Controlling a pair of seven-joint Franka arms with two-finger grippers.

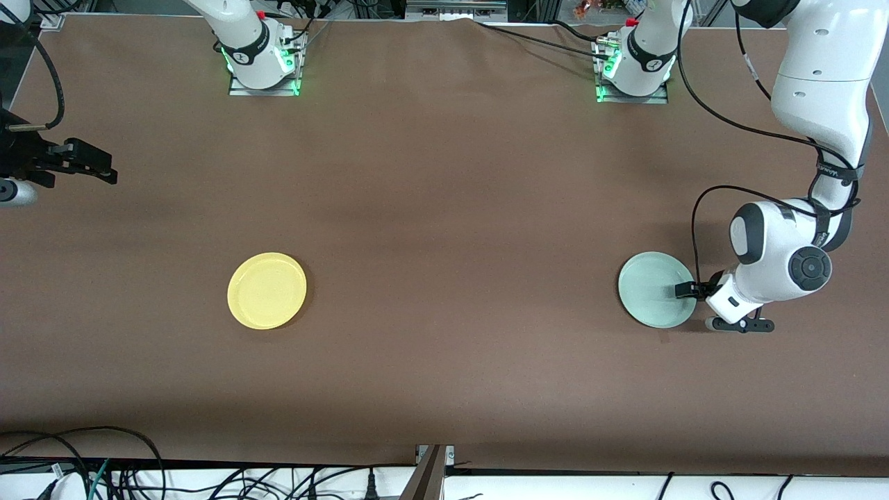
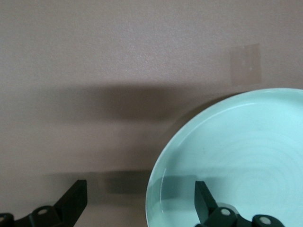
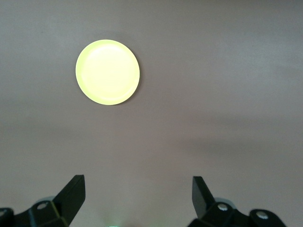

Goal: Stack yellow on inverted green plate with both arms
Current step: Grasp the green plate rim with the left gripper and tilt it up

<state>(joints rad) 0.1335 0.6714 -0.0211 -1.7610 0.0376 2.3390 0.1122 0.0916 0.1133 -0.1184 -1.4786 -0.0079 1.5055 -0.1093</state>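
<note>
The brown table (image 1: 444,173) is mostly bare, w/ lots of open room between the two plates.

The yellow plate (image 1: 267,290) lies flat, rim up, toward the right arm's end of the table. Bare surface rings it on every side and nothing touches its edge. In the right wrist view the yellow plate (image 3: 107,72) sits well clear of the fingers (image 3: 71,196).

The green plate (image 1: 657,289) lies toward the left arm's end, about level w/ the yellow one and well apart from it. It sits rim up, hollow face showing in the left wrist view (image 2: 236,156).

The left gripper (image 1: 690,290) is low at the green plate's edge nearest that arm, roughly 3 o'clock on the plate in the front view. Its jaws are spread: one finger (image 2: 204,201) is over the plate's inside, the other (image 2: 71,201) is over bare table outside the rim, so they straddle the edge. Can't tell whether either touches the plate.

The right gripper (image 1: 97,167) waits up in the air over the table's edge at the right arm's end, around 10 o'clock from the yellow plate. Jaws apart, nothing between them.
</note>
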